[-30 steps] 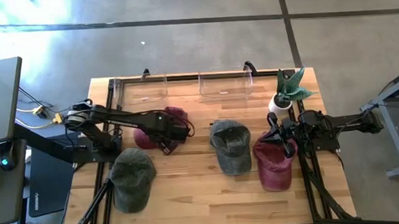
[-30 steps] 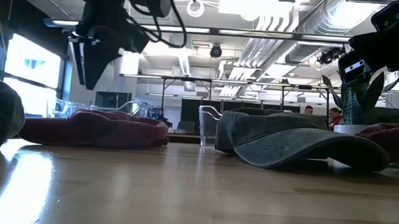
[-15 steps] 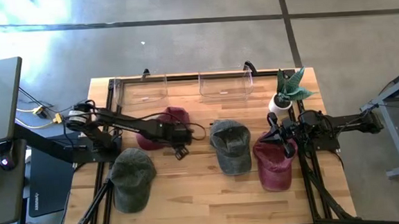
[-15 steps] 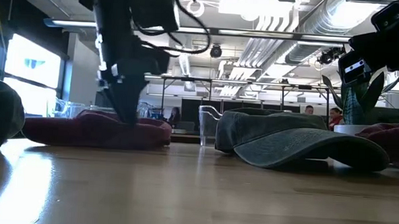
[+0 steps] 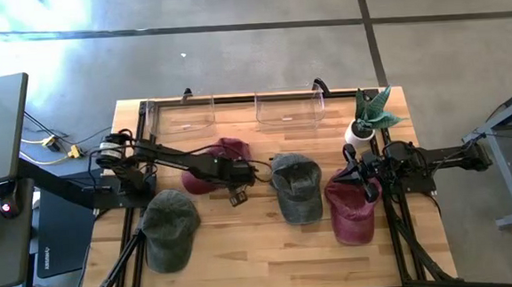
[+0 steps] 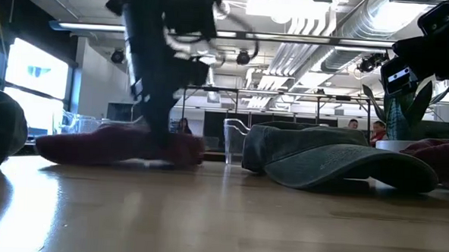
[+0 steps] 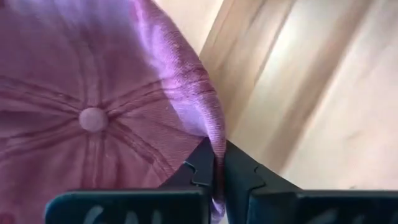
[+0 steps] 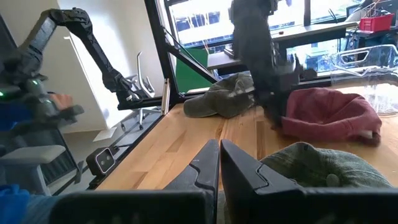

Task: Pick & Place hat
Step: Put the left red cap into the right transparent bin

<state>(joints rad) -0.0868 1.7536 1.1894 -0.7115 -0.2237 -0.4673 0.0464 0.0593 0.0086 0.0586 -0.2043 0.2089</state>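
High view shows the left tool (image 5: 236,174) further right than earlier, fingers clamped together on the maroon fabric cap's (image 5: 211,164) edge, dragging it across the wooden tabletop (image 5: 253,242).

From my remote station, the high view looks straight down on the whole desk (image 5: 262,241), taking in both arms. The low view sits at desk height, facing level across the wood into the room behind. The left wrist view is pressed close above a maroon cap (image 7: 93,118), with the left gripper (image 7: 216,168) at its brim. The right wrist view looks along the desk past the right gripper (image 8: 219,163) toward the far arm. All four views share that maroon cap (image 5: 221,156), and three the grey-green cap (image 5: 296,185).
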